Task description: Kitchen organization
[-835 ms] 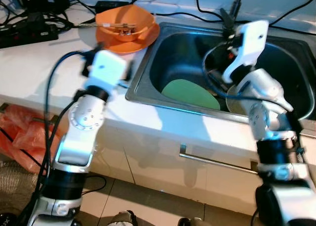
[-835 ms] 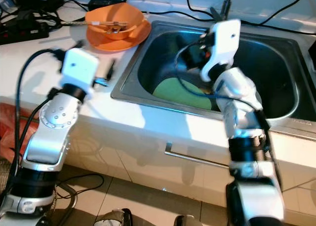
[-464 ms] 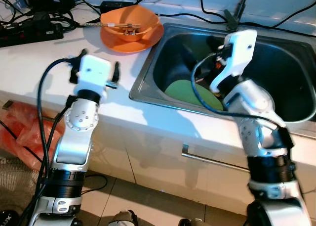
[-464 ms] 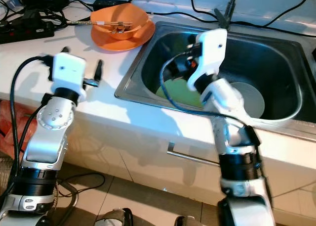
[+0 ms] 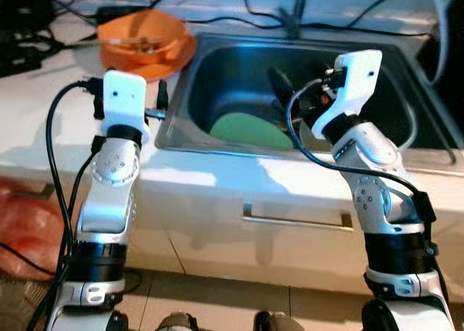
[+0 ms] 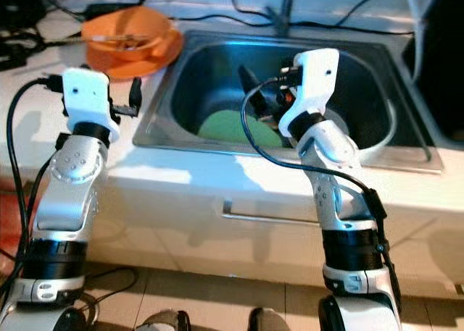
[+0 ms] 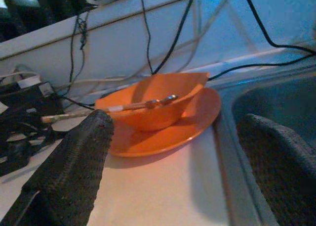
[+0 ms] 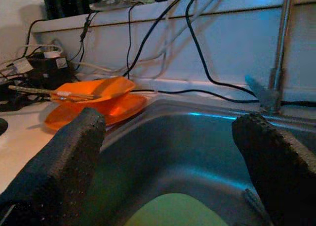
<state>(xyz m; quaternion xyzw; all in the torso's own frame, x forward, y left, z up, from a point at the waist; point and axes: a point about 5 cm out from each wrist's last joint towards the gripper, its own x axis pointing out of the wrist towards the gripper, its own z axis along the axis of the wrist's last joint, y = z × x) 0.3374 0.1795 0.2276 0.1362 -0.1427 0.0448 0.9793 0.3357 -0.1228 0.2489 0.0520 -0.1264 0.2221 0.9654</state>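
Observation:
An orange bowl [image 5: 143, 32] holding a utensil sits on an orange plate [image 7: 197, 112] on the white counter, just left of the steel sink [image 5: 181, 92]. A green plate [image 5: 249, 130] lies in the basin. My left gripper [image 7: 177, 122] hovers open above the counter by the sink's left rim and faces the bowl. Over the basin, near the green plate, my right gripper [image 8: 172, 119] is open too. Nothing is held between the fingers [image 8: 64, 161] of either one.
A faucet [image 8: 279, 48] rises at the back of the sink. Cables and a power strip [image 7: 24, 100] crowd the counter's back left. A drawer handle [image 5: 293, 221] runs below the counter front. An orange-red bag [image 5: 22, 215] lies on the floor at left.
The whole picture has shifted, so the camera has moved. Both grippers stay open, the left one by the sink's left rim, the right one over the basin.

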